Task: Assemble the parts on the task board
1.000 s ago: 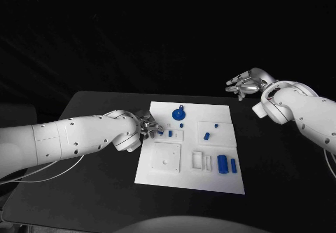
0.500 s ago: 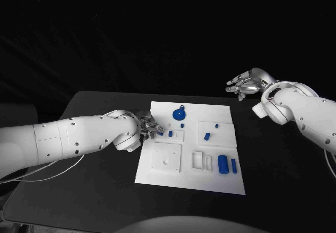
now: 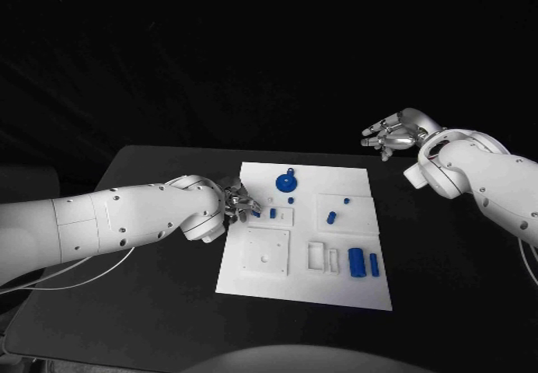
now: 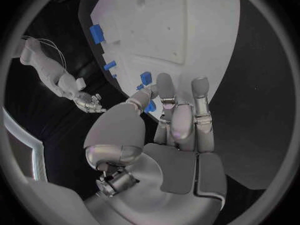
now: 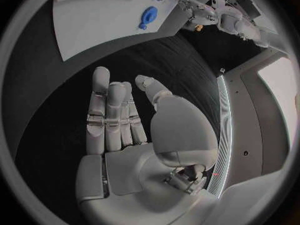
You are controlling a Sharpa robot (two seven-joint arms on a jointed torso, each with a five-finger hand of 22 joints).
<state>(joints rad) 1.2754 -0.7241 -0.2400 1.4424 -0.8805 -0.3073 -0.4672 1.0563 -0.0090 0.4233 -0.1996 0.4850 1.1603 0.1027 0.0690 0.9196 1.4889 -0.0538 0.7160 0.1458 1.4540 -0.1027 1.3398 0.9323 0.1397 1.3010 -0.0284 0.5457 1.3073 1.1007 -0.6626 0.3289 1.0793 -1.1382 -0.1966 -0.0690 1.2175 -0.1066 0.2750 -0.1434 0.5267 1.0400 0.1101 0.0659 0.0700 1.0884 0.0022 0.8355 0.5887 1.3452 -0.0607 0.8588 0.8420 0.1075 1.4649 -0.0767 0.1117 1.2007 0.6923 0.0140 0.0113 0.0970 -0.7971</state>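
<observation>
My left robot hand sits at the white task board's nine-o'clock edge, thumb and fingertips pinched on a small blue block part, which I judge is ready for seating in a nearby socket. Right robot hand hovers off the board toward two o'clock, fingers apart, holding nothing, likely parked out of the way. The board lies mid-way on the black surface. A round blue tabbed part rests near twelve o'clock; two blue cylinders lie toward five o'clock.
</observation>
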